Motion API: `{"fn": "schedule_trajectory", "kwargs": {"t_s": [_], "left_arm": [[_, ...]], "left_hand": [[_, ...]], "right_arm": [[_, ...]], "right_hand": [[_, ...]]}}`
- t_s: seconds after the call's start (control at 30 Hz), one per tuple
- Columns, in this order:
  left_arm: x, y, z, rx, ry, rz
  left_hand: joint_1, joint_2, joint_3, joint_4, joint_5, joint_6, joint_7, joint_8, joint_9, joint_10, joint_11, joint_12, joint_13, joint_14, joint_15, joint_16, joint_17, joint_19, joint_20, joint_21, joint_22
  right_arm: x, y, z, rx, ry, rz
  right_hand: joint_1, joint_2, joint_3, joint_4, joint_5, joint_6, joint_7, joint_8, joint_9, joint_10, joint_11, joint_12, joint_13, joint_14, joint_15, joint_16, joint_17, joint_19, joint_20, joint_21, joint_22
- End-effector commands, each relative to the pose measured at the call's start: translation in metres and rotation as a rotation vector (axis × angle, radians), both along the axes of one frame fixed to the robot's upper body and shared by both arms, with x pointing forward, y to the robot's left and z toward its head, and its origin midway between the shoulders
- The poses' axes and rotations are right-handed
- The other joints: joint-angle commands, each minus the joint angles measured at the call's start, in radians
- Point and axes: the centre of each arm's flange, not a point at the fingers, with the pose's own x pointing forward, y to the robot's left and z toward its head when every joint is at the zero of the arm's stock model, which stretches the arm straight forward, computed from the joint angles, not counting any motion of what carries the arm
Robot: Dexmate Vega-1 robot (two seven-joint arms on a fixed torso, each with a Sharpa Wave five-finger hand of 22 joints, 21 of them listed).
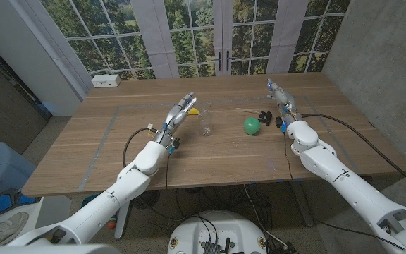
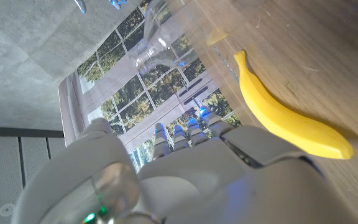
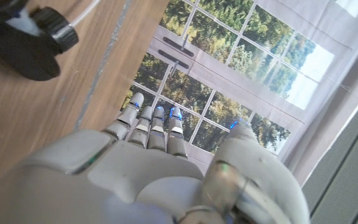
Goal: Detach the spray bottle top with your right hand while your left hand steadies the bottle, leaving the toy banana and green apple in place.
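The apple [image 1: 251,126] is seen nearest, right of the bottle [image 1: 206,123], which stands upright mid-table with its neck bare. The top [image 1: 263,115] is found lying off the bottle, further right than the apple and slightly beyond it, with its thin tube stretched along the wood toward the bottle; the detaching is judged done. The left hand [image 1: 182,109] is held just left of the bottle, apart from it, fingers straight and spread, with nothing gripped. The banana [image 1: 194,111] is partly hidden just behind that hand. The right hand [image 1: 279,95] is held well right of the bottle and just beyond the top, fingers extended and empty; it is the nearer hand to the top. In the left wrist view the bottle's clear shoulder and open neck are shown ahead of the fingertips, with the whole banana alongside. In the right wrist view the top's black nozzle is shown beside the fingers, untouched.
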Motion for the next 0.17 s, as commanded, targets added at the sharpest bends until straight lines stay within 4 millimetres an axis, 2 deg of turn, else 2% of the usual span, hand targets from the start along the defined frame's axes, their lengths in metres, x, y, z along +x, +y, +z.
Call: {"fn": "schedule_trajectory", "kwargs": {"t_s": [0.03, 0.17], "left_arm": [[-0.0017, 0.0224, -0.0042, -0.127, 0.027, -0.047], [-0.0011, 0.0259, -0.0040, -0.140, 0.037, -0.051]], "left_hand": [[-0.042, 0.025, 0.106, 0.052, 0.038, 0.057, 0.013, -0.010, 0.000, 0.031, 0.006, 0.000, 0.002, 0.023, -0.040, -0.001, 0.001, 0.022, -0.001, 0.008, 0.004], [-0.047, 0.025, 0.169, 0.051, 0.052, 0.060, 0.015, -0.019, 0.000, 0.034, 0.006, -0.004, 0.002, 0.022, -0.041, -0.005, 0.000, 0.025, -0.003, 0.008, 0.003]], "right_arm": [[-0.0098, 0.0023, -0.0026, 0.054, -0.129, 0.008], [-0.0170, 0.0034, -0.0058, 0.088, -0.183, -0.029]], "right_hand": [[-0.050, 0.013, -0.003, 0.026, -0.001, 0.033, 0.003, 0.006, -0.001, 0.031, -0.002, 0.010, -0.023, 0.011, -0.026, -0.012, -0.027, -0.056, -0.016, -0.042, -0.001], [-0.058, 0.014, -0.002, 0.029, 0.000, 0.043, 0.007, 0.008, -0.001, 0.038, -0.005, 0.011, -0.030, 0.018, -0.025, -0.013, -0.036, -0.054, -0.008, -0.047, -0.001]]}}
